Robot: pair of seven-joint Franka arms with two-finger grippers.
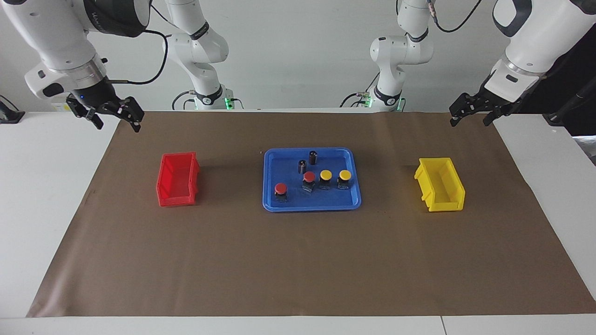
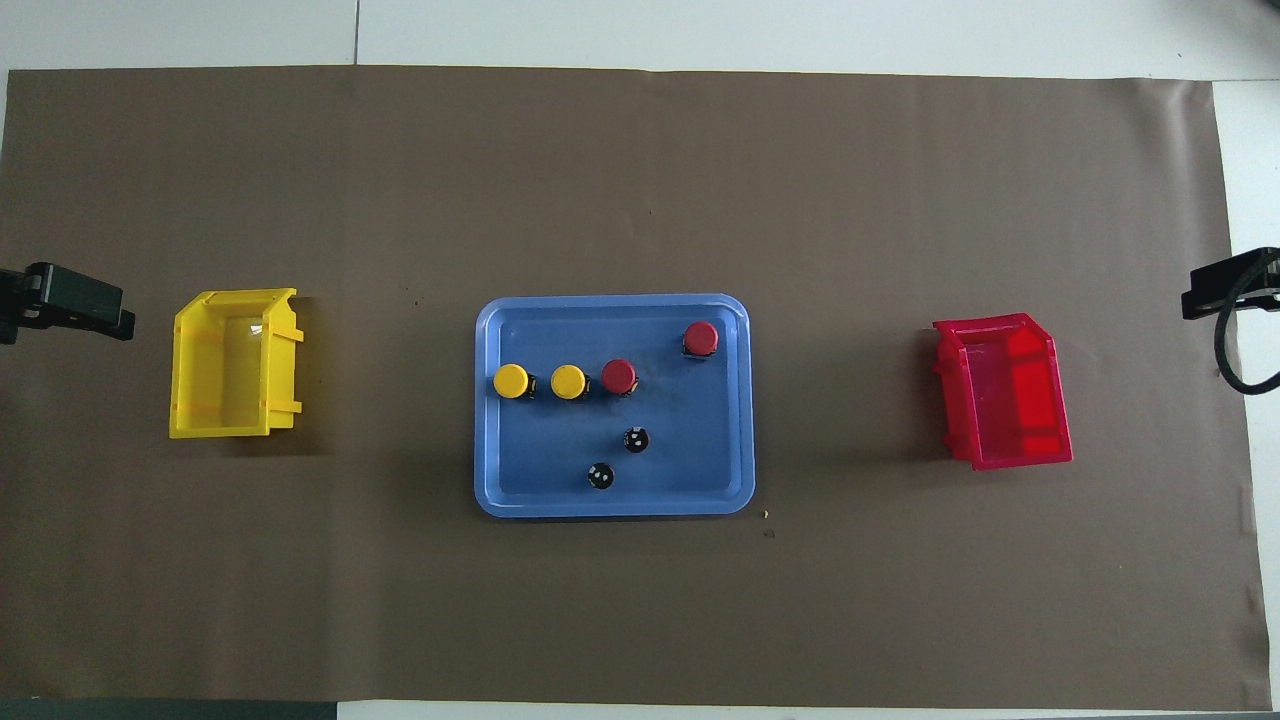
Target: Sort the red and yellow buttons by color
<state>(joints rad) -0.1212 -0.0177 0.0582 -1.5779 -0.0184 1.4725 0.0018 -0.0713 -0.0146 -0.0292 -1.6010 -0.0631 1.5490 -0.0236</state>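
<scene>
Four buttons stand in a blue tray at mid-table. Two yellow buttons and one red button form a row. The other red button stands apart, toward the right arm's end and farther from the robots. In the overhead view the yellow buttons and red buttons show their caps. My right gripper hangs open and empty over the mat's edge at its own end. My left gripper hangs open and empty at the other end.
Two small dark cylinders stand in the tray, nearer to the robots than the buttons. A red bin sits toward the right arm's end, a yellow bin toward the left arm's. A brown mat covers the table.
</scene>
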